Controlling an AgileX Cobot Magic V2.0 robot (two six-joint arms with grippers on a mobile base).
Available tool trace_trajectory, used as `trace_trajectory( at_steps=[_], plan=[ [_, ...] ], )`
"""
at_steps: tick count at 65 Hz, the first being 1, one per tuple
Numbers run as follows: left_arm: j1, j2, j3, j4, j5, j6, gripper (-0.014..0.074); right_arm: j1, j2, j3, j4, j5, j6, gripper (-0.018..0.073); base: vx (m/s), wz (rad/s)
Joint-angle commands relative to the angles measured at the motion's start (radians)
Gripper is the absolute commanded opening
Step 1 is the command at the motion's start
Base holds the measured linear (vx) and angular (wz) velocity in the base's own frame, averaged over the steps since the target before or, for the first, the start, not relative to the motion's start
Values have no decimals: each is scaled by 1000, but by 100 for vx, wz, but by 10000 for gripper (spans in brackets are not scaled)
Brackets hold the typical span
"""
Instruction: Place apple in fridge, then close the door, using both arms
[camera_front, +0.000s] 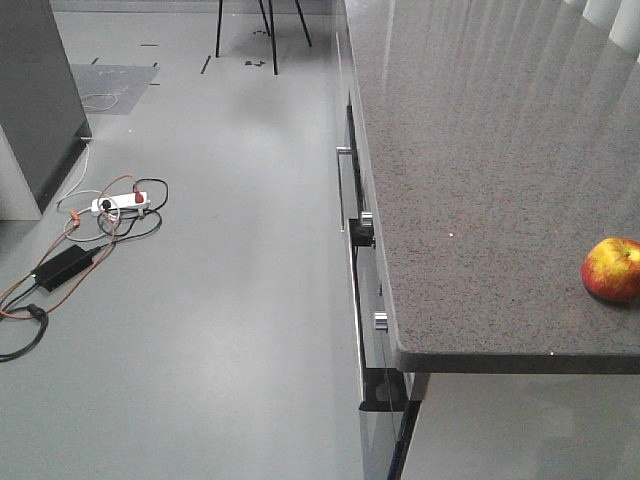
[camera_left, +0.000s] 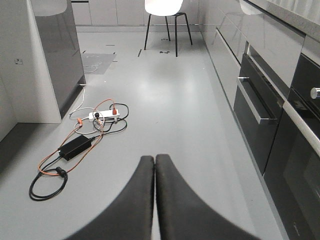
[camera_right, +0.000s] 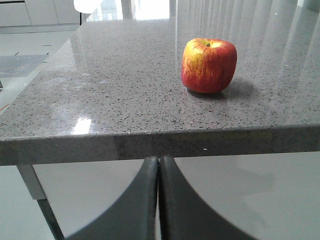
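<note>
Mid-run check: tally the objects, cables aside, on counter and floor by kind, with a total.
Red-and-yellow round apple, on speckled grey stone counter: 1
White power strip, on grey floor: 1
Black power adapter brick, on floor: 1
White chair with black legs: 1
Total: 4

Glossy speckled stone countertop (camera_right: 125, 80), waxy-smooth apple (camera_right: 208, 65), shiny dark oven fronts (camera_left: 260, 107), matt grey floor (camera_front: 230, 290)
</note>
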Motion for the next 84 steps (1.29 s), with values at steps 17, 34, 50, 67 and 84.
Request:
trace_trajectory(
  at_steps=[17, 34, 50, 67, 84],
  plan=[
    [-3, -14, 20, -3, -64, -10, -5, -2, -11, 8, -13, -82, -4, -8, 0, 0],
    [-3, -14, 20, -3, -64, -10, -5, -2, -11, 7, -14, -221, -2, -8, 0, 0],
    [-3, -14, 20, -3, -64, -10, -5, -2, 26, -96, -67, -277, -8, -8, 0, 0],
    [-3, -14, 20, -3, -64, -10, -5, -2, 229, -307, -140, -218, -5, -8, 0, 0],
    [-3, -14, 20, -3, -64, -10, -5, -2, 460, -478, -138, -68, -1, -8, 0, 0]
  ],
)
